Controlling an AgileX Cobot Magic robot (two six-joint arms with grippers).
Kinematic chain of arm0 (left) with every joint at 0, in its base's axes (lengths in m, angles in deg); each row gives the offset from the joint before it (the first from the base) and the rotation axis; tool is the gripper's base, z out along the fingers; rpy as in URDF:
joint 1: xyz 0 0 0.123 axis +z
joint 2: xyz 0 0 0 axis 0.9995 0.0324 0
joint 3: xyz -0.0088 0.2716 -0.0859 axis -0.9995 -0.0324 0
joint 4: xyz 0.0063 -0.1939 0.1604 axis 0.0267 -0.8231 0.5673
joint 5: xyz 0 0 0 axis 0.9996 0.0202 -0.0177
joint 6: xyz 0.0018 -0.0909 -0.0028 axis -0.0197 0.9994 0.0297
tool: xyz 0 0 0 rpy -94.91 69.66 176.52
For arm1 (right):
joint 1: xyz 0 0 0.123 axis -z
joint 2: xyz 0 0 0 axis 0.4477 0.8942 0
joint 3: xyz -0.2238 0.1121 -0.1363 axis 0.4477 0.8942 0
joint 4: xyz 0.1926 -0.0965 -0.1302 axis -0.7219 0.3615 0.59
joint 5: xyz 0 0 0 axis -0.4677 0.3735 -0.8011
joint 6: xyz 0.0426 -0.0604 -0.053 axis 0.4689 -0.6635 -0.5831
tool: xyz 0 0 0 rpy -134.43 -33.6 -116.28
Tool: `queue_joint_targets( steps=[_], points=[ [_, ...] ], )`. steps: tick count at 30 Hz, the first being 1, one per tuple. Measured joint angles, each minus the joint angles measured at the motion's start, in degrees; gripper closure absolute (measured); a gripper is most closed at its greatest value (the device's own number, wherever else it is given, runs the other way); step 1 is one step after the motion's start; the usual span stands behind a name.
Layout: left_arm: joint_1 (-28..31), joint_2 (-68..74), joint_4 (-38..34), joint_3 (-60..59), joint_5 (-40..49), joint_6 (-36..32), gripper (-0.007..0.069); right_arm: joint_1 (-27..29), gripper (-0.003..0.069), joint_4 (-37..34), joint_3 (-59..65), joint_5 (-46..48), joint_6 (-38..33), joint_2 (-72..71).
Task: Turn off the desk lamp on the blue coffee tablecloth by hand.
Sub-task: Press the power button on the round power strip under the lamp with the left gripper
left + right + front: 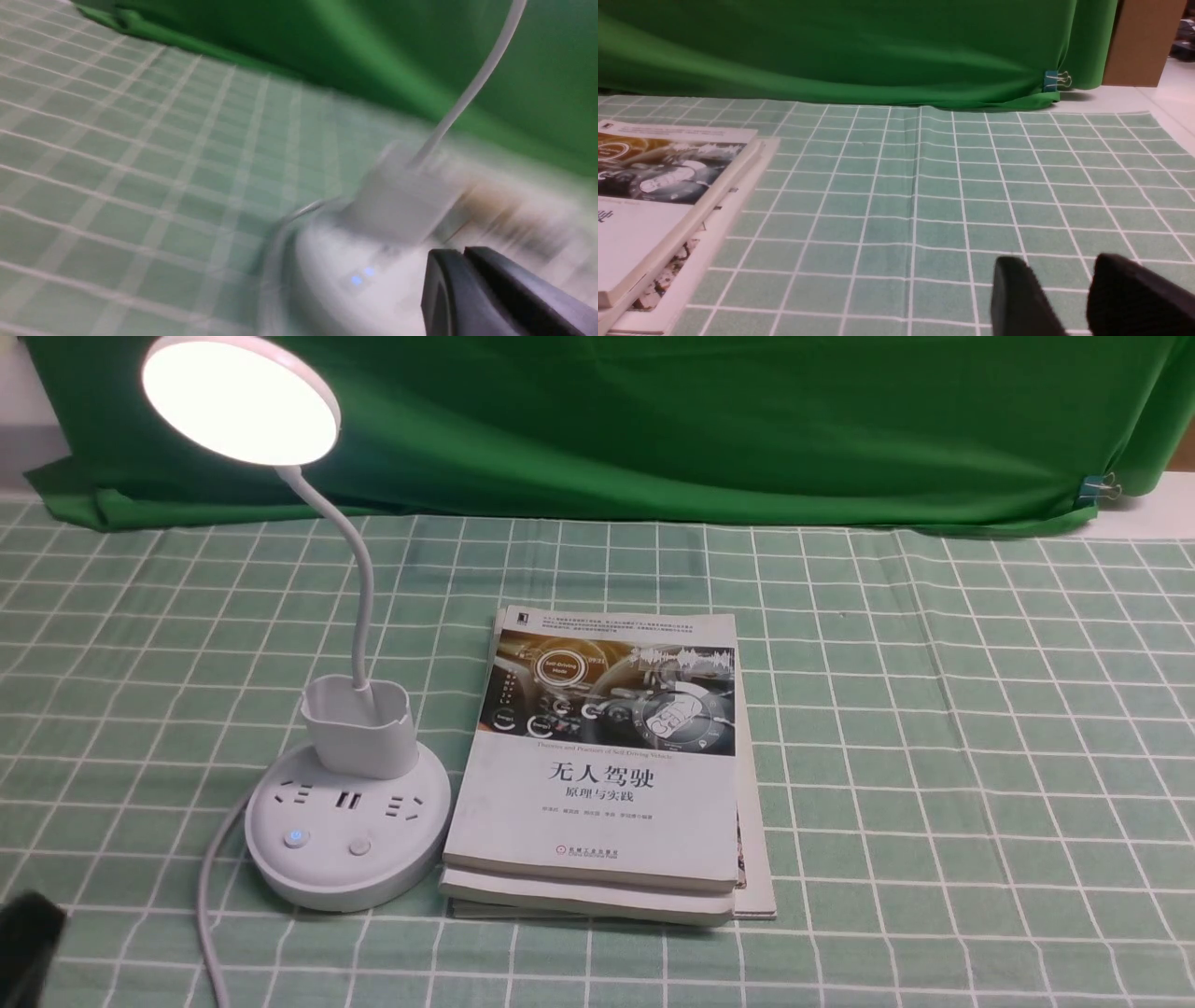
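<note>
The white desk lamp stands at the left on the mint grid tablecloth [934, 728]. Its round disc head [240, 399] glows. A gooseneck [359, 579] runs down into the cup holder [358, 725]. The round base [345, 831] has sockets and two buttons; the left button [297, 838] shows a blue light. My left gripper [28, 947] is a dark shape at the lower left corner, short of the base. In the blurred left wrist view it [463, 254] is shut and empty, close to the base [345, 275]. My right gripper [1057, 273] is open over bare cloth.
A stack of books [607, 765] lies right beside the lamp base, also in the right wrist view [658, 196]. The lamp's white cord [210, 905] runs off the front edge. A dark green backdrop [653, 420] hangs behind, held by a clip [1102, 485].
</note>
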Motion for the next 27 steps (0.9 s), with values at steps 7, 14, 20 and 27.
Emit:
queue_joint_targets(
  steps=[7,14,20,27],
  points=[
    [0.0,0.0,-14.4,0.0,-8.8,-0.1,0.0602,0.0,0.0417,0.0,0.0,0.0,0.0,0.0],
    [0.0,4.2,-12.1,4.7,-0.5,-0.1,0.0602,0.0,0.0417,0.0,0.0,0.0,0.0,0.0],
    [0.0,23.1,-0.2,19.5,16.0,-0.2,0.0602,0.0,0.0417,0.0,0.0,0.0,0.0,0.0],
    [0.0,48.4,12.5,34.9,36.8,-4.0,0.0602,0.0,0.0417,0.0,0.0,0.0,0.0,0.0]
  ],
)
